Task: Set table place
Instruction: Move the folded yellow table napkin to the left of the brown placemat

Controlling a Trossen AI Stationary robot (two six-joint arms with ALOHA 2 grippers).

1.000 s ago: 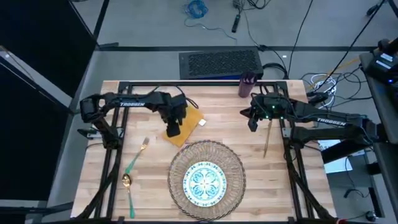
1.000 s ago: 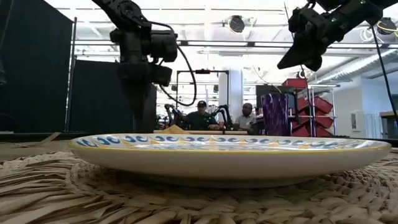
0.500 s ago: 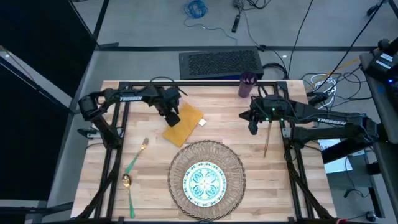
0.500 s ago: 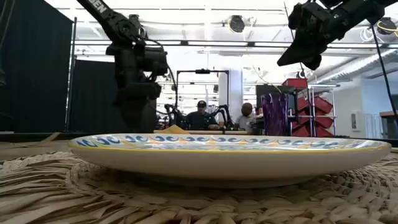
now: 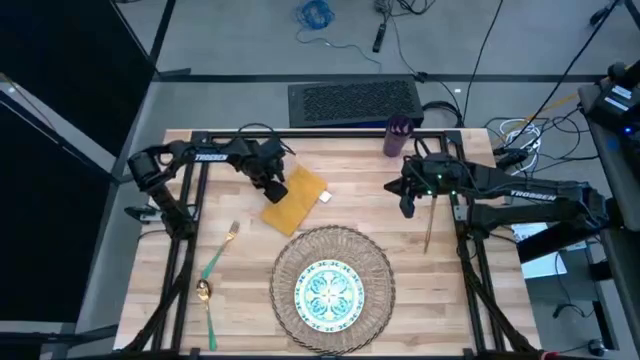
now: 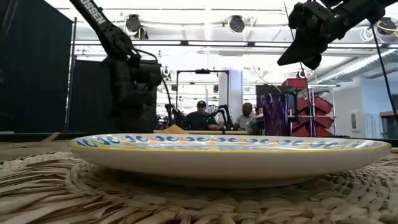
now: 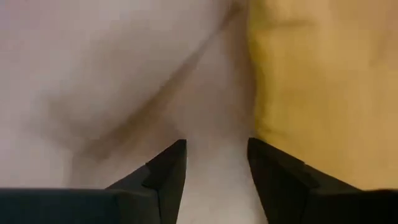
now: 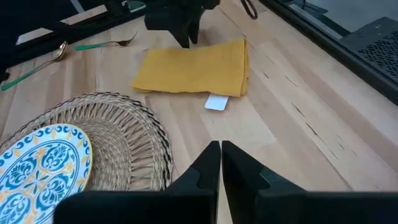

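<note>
The table [image 5: 470, 290], a pale butcher-block top w/ black frame rails, is seen from above w/ the place setting only partly laid. The wicker placemat [image 5: 378, 262] is found at the near-centre edge, w/ the blue-green patterned plate [image 5: 330, 292] centred on it. The mustard napkin [image 5: 296, 201] is lying flat on the wood just beyond the mat's far-left edge, a small white tag [image 8: 216, 103] beside its corner. The green-handled fork [image 5: 220, 253] and spoon [image 5: 206, 300] are laid on the left side of the table, well apart from the mat. The gold-tan knife [image 5: 429, 222] is on the right side, and the purple cup [image 5: 396, 137] is stood near the far rail. The left gripper [image 5: 272, 184] is positioned low at the napkin's far-left edge; in its wrist view the fingers [image 7: 165, 171] are seen apart, w/ bare wood between them and the yellow cloth alongside one finger, nothing being gripped. The right gripper [image 5: 405, 198] is held above the table, right of centre, near the knife's far end; its fingers [image 8: 208, 163] are closed together w/ nothing between. In the low view, two persons [image 6: 200, 116] are seated in the room beyond the table.
</note>
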